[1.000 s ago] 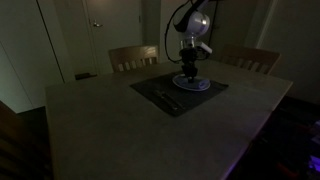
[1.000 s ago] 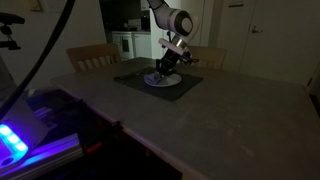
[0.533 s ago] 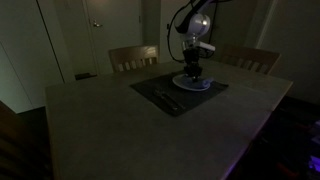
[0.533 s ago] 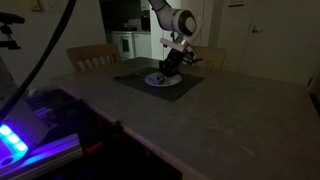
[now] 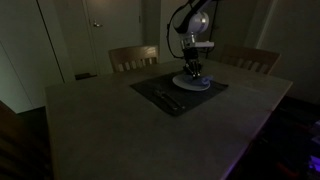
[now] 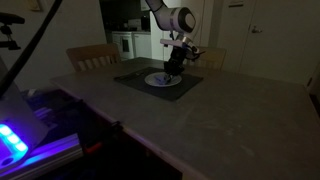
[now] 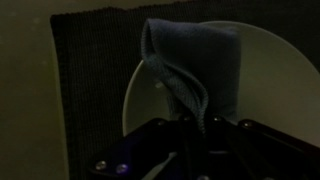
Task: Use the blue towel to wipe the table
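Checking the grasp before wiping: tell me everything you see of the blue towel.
The blue towel is dull blue-grey soft cloth, bunched into a folded lump with a hemmed edge running down. The gripper pinches one end; the rest is over the pale plate on the dark placemat, contact unclear.

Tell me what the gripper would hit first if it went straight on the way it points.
The blue towel, bunched directly ahead of the gripper and possibly already in its grip; behind it lies the plate. Depth is hard to judge in the dim wrist view.
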Available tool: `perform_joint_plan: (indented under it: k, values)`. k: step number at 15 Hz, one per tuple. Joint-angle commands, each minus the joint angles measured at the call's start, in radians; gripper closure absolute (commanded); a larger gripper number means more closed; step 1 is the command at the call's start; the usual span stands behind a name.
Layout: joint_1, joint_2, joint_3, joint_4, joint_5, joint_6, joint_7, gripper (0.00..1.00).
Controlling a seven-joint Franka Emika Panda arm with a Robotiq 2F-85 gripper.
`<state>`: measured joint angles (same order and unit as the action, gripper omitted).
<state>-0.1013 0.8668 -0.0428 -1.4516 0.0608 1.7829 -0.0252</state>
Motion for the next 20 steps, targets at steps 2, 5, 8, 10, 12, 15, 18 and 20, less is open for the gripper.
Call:
perform_joint_plan:
  k: [2, 5, 8, 10, 12, 15, 18, 20]
  values:
    - [0.016, 0.03, -0.008, -0.018, -0.006, 0.204, 0.053, 0.98]
    - [-0.014, 0.03, 0.034, -0.011, 0.052, 0.236, -0.001, 0.98]
    - [-0.057, 0.028, 0.09, -0.001, 0.104, 0.174, -0.16, 0.98]
    - [-0.083, 0.027, 0.118, 0.0, 0.132, 0.141, -0.255, 0.98]
    - [-0.098, 0.03, 0.134, 0.009, 0.13, 0.084, -0.344, 0.98]
    - [-0.1, 0.047, 0.129, 0.035, 0.088, -0.059, -0.426, 0.98]
    - [-0.092, 0.075, 0.101, 0.065, 0.05, -0.218, -0.434, 0.98]
    - [-0.074, 0.078, 0.059, 0.057, 0.03, -0.196, -0.331, 0.98]
